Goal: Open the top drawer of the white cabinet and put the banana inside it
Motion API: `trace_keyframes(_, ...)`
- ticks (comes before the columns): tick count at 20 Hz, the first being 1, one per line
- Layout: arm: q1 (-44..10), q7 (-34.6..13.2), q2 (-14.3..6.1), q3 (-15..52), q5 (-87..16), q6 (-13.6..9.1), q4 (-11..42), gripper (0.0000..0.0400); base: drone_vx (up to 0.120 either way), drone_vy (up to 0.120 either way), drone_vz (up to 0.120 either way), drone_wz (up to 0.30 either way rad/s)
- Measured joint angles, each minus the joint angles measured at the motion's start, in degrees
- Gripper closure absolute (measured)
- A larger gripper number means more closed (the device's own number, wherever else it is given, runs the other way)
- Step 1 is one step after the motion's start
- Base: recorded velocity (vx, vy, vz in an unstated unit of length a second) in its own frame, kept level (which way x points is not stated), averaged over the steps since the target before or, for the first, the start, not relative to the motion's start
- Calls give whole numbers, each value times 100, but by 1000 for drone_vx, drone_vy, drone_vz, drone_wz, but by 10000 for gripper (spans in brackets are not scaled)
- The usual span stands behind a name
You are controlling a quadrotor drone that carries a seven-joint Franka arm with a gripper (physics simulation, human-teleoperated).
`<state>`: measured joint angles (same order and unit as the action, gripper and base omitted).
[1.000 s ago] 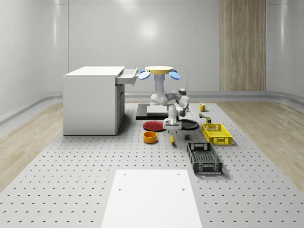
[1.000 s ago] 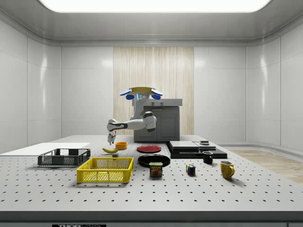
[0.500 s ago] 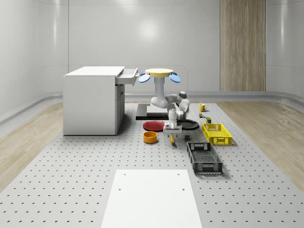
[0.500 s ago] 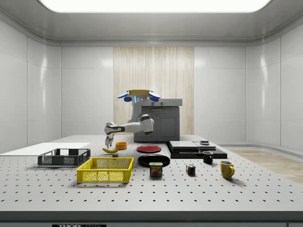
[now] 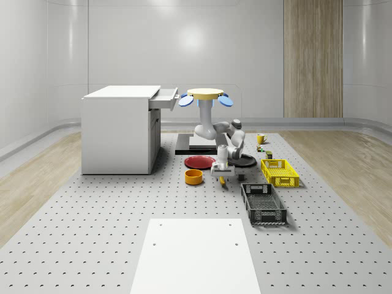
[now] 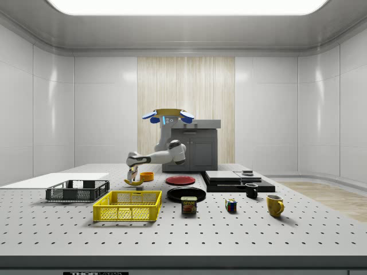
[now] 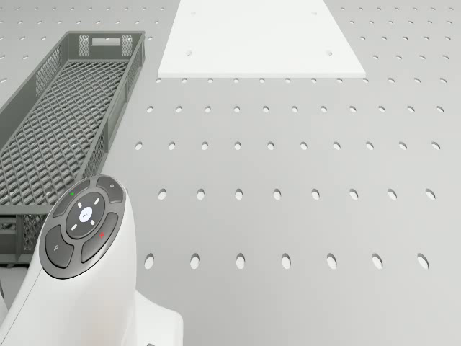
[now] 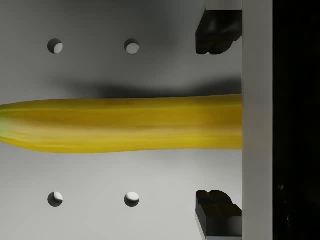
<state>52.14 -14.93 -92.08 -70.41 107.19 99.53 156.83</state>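
Note:
The banana (image 8: 125, 124) lies flat on the perforated table, in front of the red plate (image 5: 199, 162) in the whole-scene view. My gripper (image 8: 216, 124) is open right over it, one dark fingertip (image 8: 217, 32) on each side, with table showing between pads and fruit. In the side view the gripper (image 6: 136, 178) hangs just above the banana (image 6: 135, 183). The drone (image 5: 205, 93) hovers beside the white cabinet (image 5: 116, 131), near its top drawer (image 5: 164, 100), which stands pulled open. The arm bends down from the drone to the gripper (image 5: 222, 174).
An orange bowl (image 5: 194, 177) sits close to the banana on the whole-scene view's left. A black crate (image 5: 263, 203) and a yellow crate (image 5: 280, 172) lie to the right, a black plate (image 5: 244, 160) behind. A white slab (image 7: 259, 36) lies nearer the front.
The arm has folded downward, bringing the gripper from above the table down around the banana. The drone shifted slightly downward. The banana has not moved.

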Motion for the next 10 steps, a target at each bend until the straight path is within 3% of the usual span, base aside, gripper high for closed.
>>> trace_keyframes(10, 103, 19, 51, 354, 328, 134, -141, 0, 0, 0, 0, 0)
